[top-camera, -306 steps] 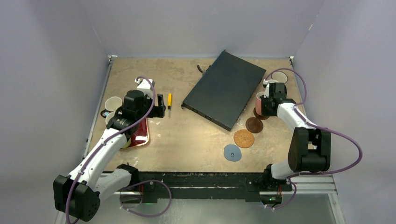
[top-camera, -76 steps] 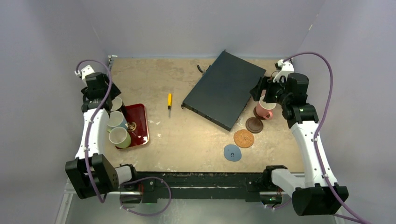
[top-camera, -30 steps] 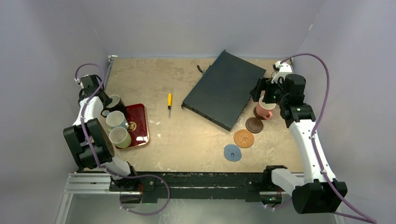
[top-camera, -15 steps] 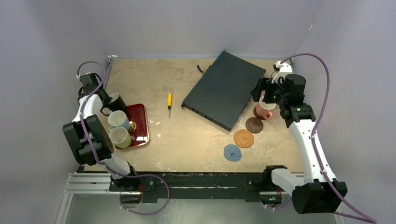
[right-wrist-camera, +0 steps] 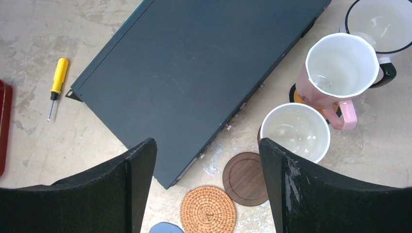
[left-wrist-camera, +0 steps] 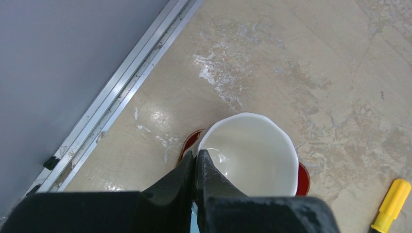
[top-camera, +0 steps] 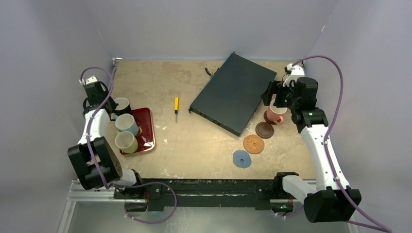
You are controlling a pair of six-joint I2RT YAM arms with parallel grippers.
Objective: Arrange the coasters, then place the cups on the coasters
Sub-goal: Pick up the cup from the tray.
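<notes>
Looking like a lab test booth, judging by plain grey walls closing in a worn table with aluminium rail edging.

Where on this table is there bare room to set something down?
Widest: the middle, between tray, screwdriver, black box and cork coaster. Also the far left corner, behind the screwdriver. Crowded: the dark cup and two others at the tray; the right side around the pink cup and coasters.
</notes>
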